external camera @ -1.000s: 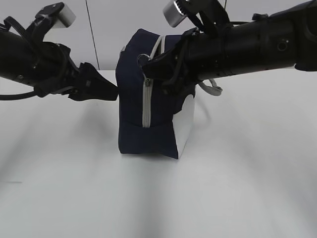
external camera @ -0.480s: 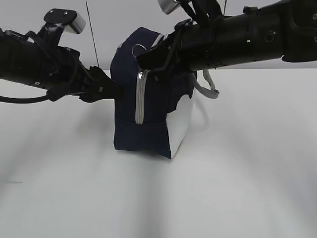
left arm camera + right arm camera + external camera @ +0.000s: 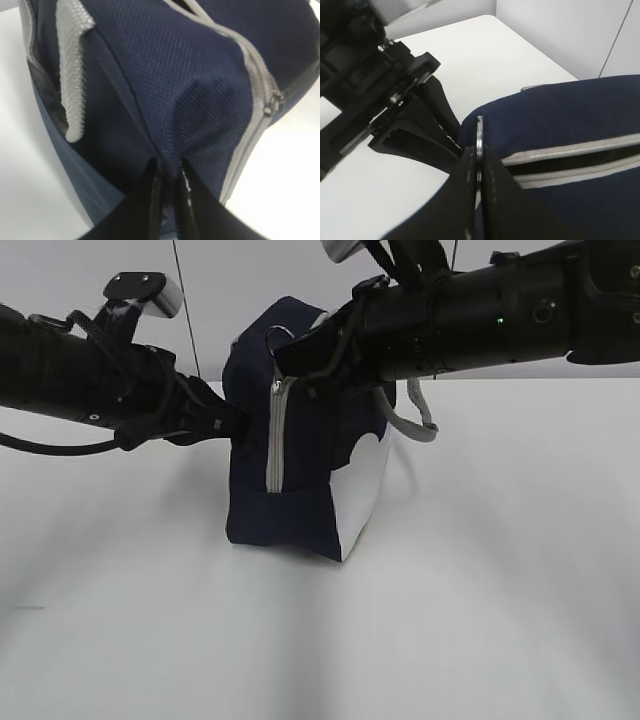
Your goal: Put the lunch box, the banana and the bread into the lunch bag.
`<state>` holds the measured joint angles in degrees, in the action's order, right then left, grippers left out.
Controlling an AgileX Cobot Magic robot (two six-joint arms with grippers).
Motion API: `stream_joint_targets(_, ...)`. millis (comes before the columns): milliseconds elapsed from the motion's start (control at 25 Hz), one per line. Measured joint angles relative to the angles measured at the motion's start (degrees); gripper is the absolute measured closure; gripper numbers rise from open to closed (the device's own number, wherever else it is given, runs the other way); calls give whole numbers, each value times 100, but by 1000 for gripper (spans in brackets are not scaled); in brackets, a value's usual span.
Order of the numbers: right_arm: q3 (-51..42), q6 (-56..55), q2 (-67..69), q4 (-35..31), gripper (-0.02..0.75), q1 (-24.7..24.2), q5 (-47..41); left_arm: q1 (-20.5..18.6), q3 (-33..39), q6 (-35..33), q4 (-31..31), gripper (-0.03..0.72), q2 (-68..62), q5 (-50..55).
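1. Exterior view: the lunch bag [image 3: 305,455] stands upright on the white worktop [image 3: 450,620], its near end facing the camera, the grey zipper [image 3: 274,435] running down that end and over the top. The left end effector [image 3: 228,423] meets the bag's side wall from 9 o'clock. The right end effector [image 3: 285,352] reaches in from 3 o'clock and sits at the top of the near end, at the metal ring pull [image 3: 277,340]. Lunch box, banana and bread are not in view.

2. Left wrist view: the left end effector [image 3: 169,172] is all but closed, its jaws pinching a small fold of navy fabric on the bag's side, with the zipper at 2 o'clock of the pinch and a grey strap handle [image 3: 74,75] at 10 o'clock.

3. Right wrist view: the right end effector [image 3: 479,165] is fully closed on the ring pull, which stands edge-on between the jaws. The zipper's long axis runs away toward 3 o'clock, its teeth already parted behind the pull.

4. Judgement: the opening step is in hand. The right arm holds the pull, so the coming move follows the zipper line while the left arm braces the bag.
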<state>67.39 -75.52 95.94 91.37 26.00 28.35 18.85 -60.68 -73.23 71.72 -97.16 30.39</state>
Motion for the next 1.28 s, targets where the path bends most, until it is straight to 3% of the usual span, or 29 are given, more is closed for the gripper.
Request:
stream_joint_targets(120, 13, 0, 0, -86, 732, 0, -21, 0, 0, 0, 9, 692, -9, 100)
stream_joint_targets(480, 376, -198, 51, -282, 732, 0, -664, 0, -10, 0, 47, 695, -46, 379)
stream_joint_targets(920, 1428, -937, 899, -307, 732, -109, -820, 0, -17, 145, -274, 695, -46, 778)
stream_joint_targets(1280, 2111, -2138, 1196, 471, 732, -605, -218, 0, -32, 299, -424, 693, -46, 757)
